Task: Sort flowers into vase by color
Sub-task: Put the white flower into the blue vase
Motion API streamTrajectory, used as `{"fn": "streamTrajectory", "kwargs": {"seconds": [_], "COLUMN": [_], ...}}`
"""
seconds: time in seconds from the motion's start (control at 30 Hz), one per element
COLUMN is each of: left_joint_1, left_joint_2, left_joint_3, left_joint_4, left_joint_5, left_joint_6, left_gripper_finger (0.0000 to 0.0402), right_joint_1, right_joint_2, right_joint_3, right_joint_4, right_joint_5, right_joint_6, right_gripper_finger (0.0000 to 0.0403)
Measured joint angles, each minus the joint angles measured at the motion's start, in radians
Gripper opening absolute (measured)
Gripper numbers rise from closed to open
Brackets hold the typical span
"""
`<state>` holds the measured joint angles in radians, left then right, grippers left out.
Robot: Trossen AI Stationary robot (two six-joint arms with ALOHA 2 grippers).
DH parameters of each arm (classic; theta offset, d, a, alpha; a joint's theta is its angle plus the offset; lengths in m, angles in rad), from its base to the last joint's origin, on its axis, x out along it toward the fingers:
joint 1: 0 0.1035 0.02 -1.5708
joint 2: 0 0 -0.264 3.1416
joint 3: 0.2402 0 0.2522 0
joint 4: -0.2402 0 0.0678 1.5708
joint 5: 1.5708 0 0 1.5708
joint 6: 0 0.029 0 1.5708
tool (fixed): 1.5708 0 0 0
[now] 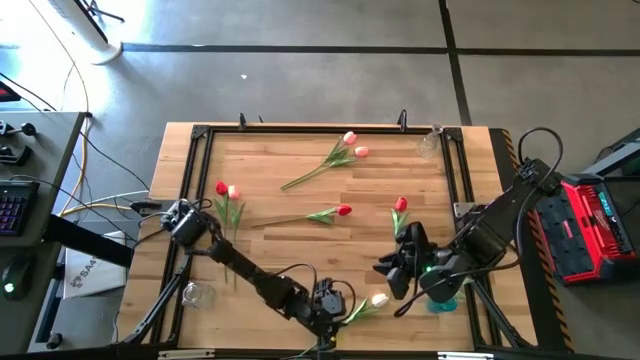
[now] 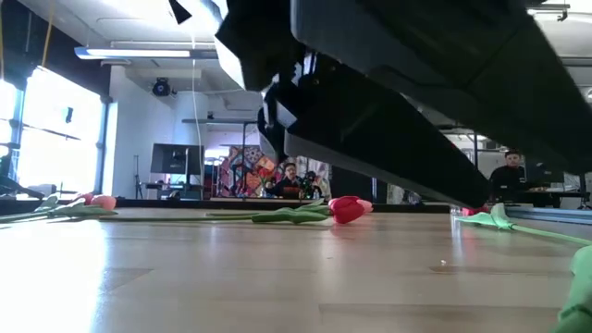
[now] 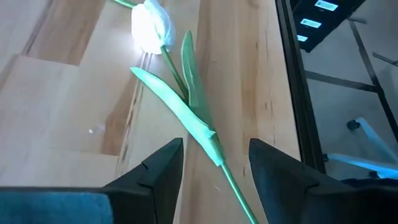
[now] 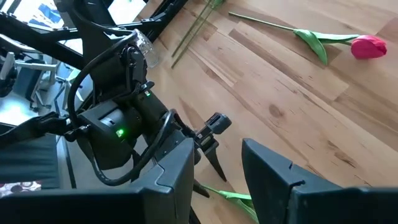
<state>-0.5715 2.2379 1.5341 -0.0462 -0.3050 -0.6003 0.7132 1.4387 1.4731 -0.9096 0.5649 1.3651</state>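
Low view partly blocked by a dark arm. Left gripper point(image 3: 214, 171) low at the table's near edge, fingers spread, astride the white tulip point(image 3: 151, 28) stem. Right gripper point(image 4: 217, 168) nearby, parted, empty.

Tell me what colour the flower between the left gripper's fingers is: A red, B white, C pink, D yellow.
B: in the left wrist view the white flower lies on the table with its stem running between the open left gripper.
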Motion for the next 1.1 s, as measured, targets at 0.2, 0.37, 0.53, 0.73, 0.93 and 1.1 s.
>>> {"fn": "streamTrajectory", "kwargs": {"seconds": [0.2, 0.37, 0.53, 0.73, 0.93, 1.1], "left_joint_1": [0.003, 0.003, 0.002, 0.000, -0.007, 0.012], "left_joint_2": [0.009, 0.072, 0.101, 0.159, 0.155, 0.128], "left_joint_3": [0.000, 0.000, 0.001, 0.008, 0.008, 0.002], "left_joint_4": [0.040, 0.125, 0.111, 0.079, 0.041, 0.040], "left_joint_5": [-0.030, -0.006, -0.023, -0.029, -0.060, -0.015], "left_joint_6": [0.037, 0.036, 0.039, 0.050, 0.101, 0.092], "left_gripper_finger": [0.0172, 0.0172, 0.0172, 0.0136, 0.0036, 0.0015], "right_joint_1": [0.000, 0.000, 0.000, 0.000, 0.000, 0.000], "right_joint_2": [0.000, 0.000, 0.000, 0.000, 0.000, 0.000], "right_joint_3": [0.000, 0.000, 0.000, 0.000, 0.000, 0.000], "right_joint_4": [0.000, -0.001, -0.006, -0.019, -0.035, -0.032], "right_joint_5": [0.000, -0.001, -0.023, -0.024, -0.044, -0.040], "right_joint_6": [0.007, 0.023, 0.026, 0.026, 0.026, 0.033], "right_gripper_finger": [0.0124, 0.0124, 0.0124, 0.0124, 0.0124, 0.0124]}}
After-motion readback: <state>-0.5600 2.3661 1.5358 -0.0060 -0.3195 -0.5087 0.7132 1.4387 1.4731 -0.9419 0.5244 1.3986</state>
